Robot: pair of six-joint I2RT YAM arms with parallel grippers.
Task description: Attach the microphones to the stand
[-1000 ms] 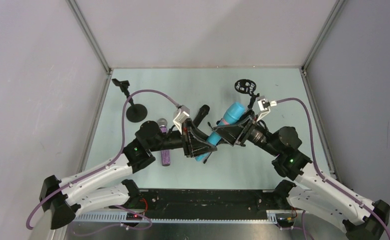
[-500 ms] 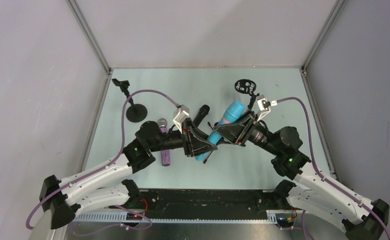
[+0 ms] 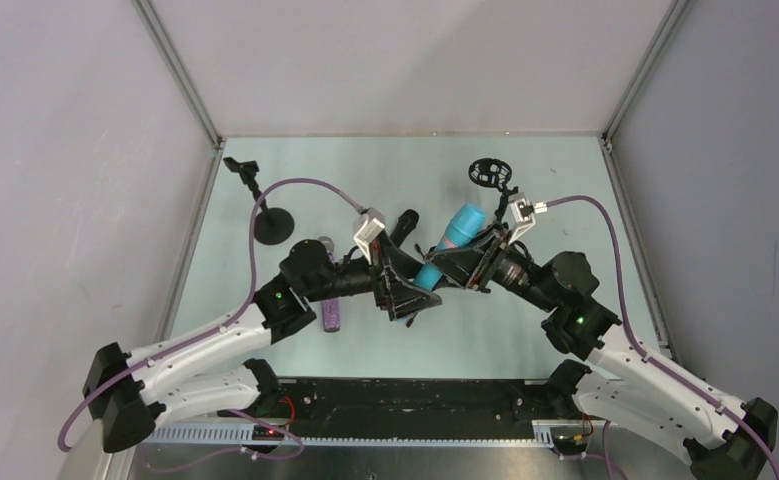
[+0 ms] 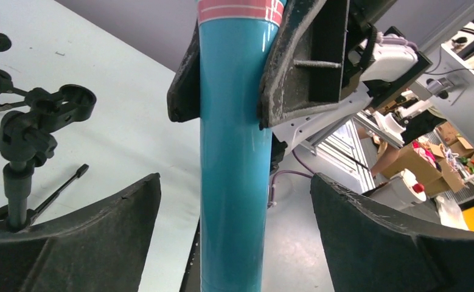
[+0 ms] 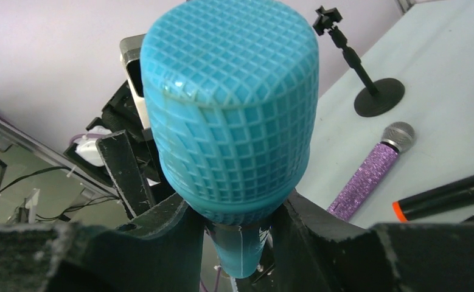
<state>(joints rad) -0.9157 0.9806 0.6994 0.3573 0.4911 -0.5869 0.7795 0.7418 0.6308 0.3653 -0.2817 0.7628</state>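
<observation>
ok so the turquoise mic [image 4: 229, 121] is up off the table, and it's the right gripper [image 5: 237, 237] that has it. Its two fingers [image 5: 161, 243] are squeezed onto the barrel right under the waffle-pattern head, one each side, with the head sticking up above them and filling most of the right wrist view. Looks like a solid grip from what I can see

left gripper [image 4: 234, 194] is spread wide. The mic's barrel runs straight down the gap between its fingers [image 4: 94, 237] with daylight on both sides, so nothing touching there as far as I can tell. In the left wrist view the right gripper's pads sit higher up the same barrel, beyond the left fingertips, just under a pink band on the handle

other stuff: a black clip [image 4: 39, 115] on a thin post stands outside the finger on the left of that view, well off the mic. Out past the right gripper's fingers the purple glitter mic [image 5: 368, 173] lies flat on the pale table [image 5: 441, 91], silver head pointing at the round-base stand [image 5: 377, 97], near it but not touching. The black mic [image 5: 450, 194] with the orange end lies just beside the purple one, on the side closer to the fingers, small gap between them
</observation>
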